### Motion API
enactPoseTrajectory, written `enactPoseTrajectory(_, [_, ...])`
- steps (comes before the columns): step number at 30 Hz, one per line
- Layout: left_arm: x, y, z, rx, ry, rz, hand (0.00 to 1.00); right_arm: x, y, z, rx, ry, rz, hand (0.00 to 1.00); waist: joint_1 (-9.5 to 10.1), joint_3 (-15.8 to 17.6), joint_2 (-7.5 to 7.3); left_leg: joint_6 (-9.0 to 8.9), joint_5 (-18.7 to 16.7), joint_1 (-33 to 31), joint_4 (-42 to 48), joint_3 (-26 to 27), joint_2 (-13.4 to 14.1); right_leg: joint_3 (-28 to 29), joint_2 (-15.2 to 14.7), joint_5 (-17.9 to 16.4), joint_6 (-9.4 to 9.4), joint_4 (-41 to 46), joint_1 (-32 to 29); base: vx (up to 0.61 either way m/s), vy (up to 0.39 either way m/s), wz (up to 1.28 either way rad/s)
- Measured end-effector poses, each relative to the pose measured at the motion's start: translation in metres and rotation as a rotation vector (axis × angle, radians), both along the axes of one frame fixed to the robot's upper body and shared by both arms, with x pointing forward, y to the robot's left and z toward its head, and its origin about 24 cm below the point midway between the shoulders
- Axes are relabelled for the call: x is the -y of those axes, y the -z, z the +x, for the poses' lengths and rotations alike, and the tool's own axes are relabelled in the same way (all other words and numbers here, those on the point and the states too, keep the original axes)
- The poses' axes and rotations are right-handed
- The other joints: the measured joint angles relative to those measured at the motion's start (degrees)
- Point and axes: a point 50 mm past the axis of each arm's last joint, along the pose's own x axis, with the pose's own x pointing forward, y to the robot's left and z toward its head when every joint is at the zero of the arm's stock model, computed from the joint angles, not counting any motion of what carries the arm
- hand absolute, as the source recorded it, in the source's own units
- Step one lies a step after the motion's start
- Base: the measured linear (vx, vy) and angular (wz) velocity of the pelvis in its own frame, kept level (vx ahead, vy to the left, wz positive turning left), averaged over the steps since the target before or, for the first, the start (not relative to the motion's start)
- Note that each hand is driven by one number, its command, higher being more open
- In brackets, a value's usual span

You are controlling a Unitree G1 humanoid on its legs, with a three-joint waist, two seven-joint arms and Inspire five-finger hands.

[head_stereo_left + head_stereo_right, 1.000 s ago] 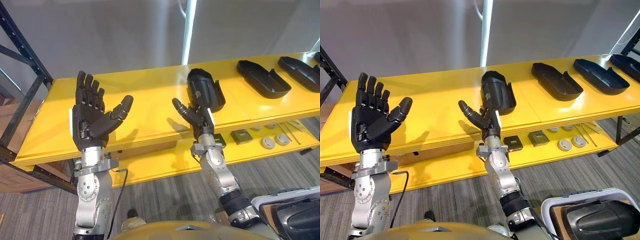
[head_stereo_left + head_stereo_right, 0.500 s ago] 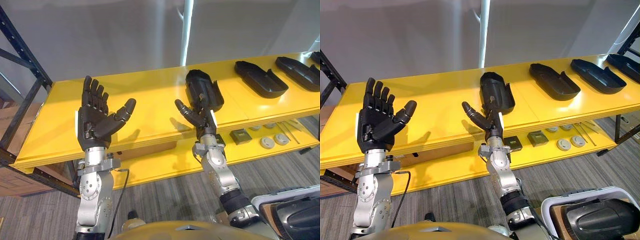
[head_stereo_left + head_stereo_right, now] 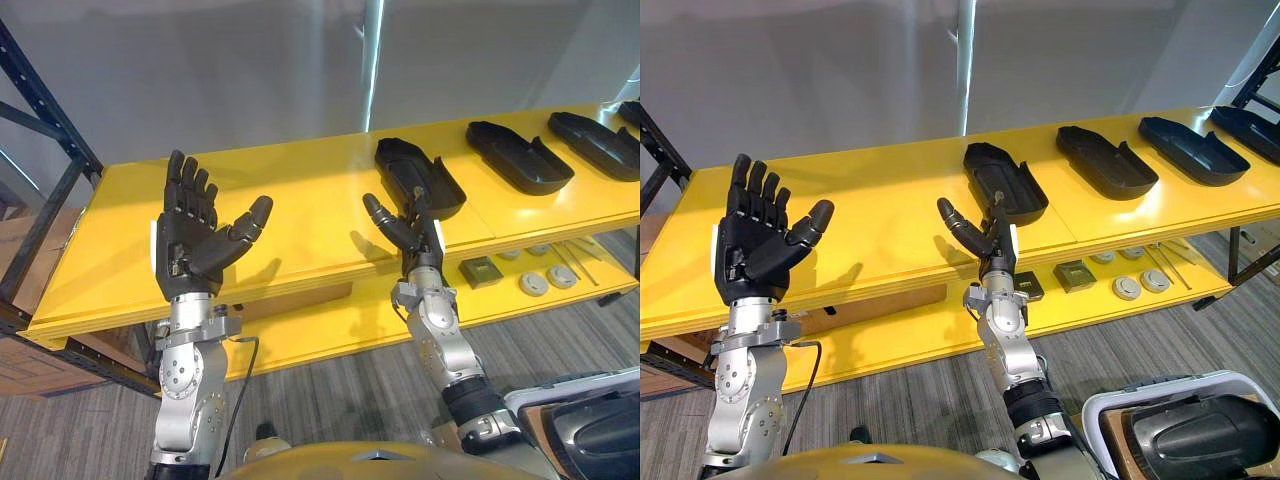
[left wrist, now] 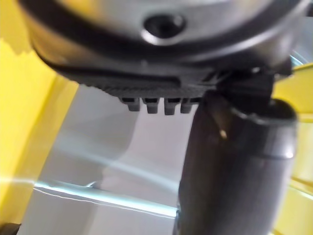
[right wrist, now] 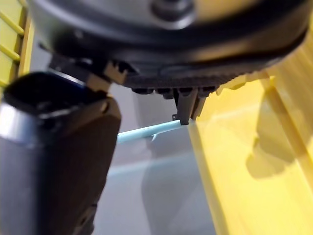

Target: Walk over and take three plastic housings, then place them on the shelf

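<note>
Several black plastic housings lie flat in a row on the yellow shelf board (image 3: 300, 195): the nearest housing (image 3: 420, 182), a second housing (image 3: 520, 157) and a third housing (image 3: 600, 142) further right. My right hand (image 3: 412, 232) is open with straight fingers, raised just in front of the nearest housing's near end and holding nothing. Its thumb (image 5: 54, 161) shows against the grey wall in the right wrist view. My left hand (image 3: 195, 245) is open too, palm up, over the shelf's left part, empty.
A lower yellow shelf holds a square block (image 3: 481, 271) and round discs (image 3: 534, 285). A dark rack upright (image 3: 40, 110) stands at the left. A white bin (image 3: 1160, 388) at lower right holds another dark housing (image 3: 1200, 432). A grey wall rises behind the shelf.
The nearest housing already lay flat on the shelf; now its near end has swung to the right. My right hand has moved slightly right. The left hand has barely moved.
</note>
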Motion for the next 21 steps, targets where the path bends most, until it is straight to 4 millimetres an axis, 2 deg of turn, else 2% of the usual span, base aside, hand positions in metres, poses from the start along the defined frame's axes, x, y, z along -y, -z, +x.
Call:
enactPoseTrajectory(9, [0.002, -0.005, 0.004, 0.028, 0.024, 0.012, 1.00, -0.008, -0.005, 0.000, 0.047, -0.192, -0.019, 1.00, -0.15, 0.0, 0.03, -0.09, -0.1, 0.0, 0.0, 0.1, 0.0, 0.0, 0.0, 0.0, 0.00, 0.0, 0.0, 0.00, 0.000, 0.00])
enactPoseTrajectory(11, [0.002, -0.005, 0.004, 0.028, 0.022, 0.016, 1.00, -0.008, -0.015, -0.002, 0.100, -0.234, -0.025, 1.00, -0.08, 0.0, 0.04, -0.14, -0.1, -0.1, 0.0, 0.1, 0.0, 0.0, 0.0, 0.0, 0.03, -0.1, 0.0, 0.00, 0.000, 0.00])
enactPoseTrajectory(14, [-0.002, -0.005, 0.003, 0.029, 0.004, 0.022, 1.00, -0.004, -0.049, -0.015, 0.254, -0.270, 0.007, 1.00, -0.12, 0.0, 0.04, -0.24, -0.2, -0.1, 0.0, 0.2, 0.0, 0.1, 0.1, 0.3, 0.41, -0.3, 0.0, 0.00, 0.000, -0.01])
enactPoseTrajectory(16, [-0.007, -0.005, 0.002, 0.028, -0.018, 0.027, 1.00, 0.011, -0.073, -0.026, 0.370, -0.210, 0.014, 1.00, -0.23, 0.0, -0.01, -0.31, -0.4, 0.2, 0.0, 0.9, 0.0, 0.6, 0.1, 0.3, 0.42, -0.4, 0.0, 0.00, 0.000, -0.11])
enactPoseTrajectory(18, [-0.009, -0.005, 0.001, 0.026, -0.028, 0.029, 1.00, 0.025, -0.081, -0.028, 0.405, -0.150, 0.007, 1.00, -0.24, 0.1, -0.07, -0.32, -0.6, 0.6, 0.0, 1.4, 0.0, 1.1, 0.1, 0.3, 0.45, -0.4, 0.0, 0.00, 0.006, -0.14])
enactPoseTrajectory(20, [-0.012, -0.005, 0.001, 0.027, -0.037, 0.031, 1.00, 0.056, -0.089, -0.033, 0.438, -0.004, -0.031, 1.00, -0.75, 0.1, -0.21, -0.60, -1.1, 0.7, 0.0, 1.7, 0.0, 1.4, 0.1, 0.2, 0.35, -0.6, 0.0, 0.00, 0.013, -0.08])
enactPoseTrajectory(21, [-0.012, -0.005, 0.001, 0.027, -0.038, 0.031, 1.00, 0.064, -0.090, -0.034, 0.439, 0.036, -0.045, 1.00, -0.91, 0.1, -0.23, -0.61, -1.2, 0.7, 0.0, 1.8, 0.0, 1.5, 0.1, 0.2, 0.36, -0.7, -0.1, 0.00, 0.012, -0.07])
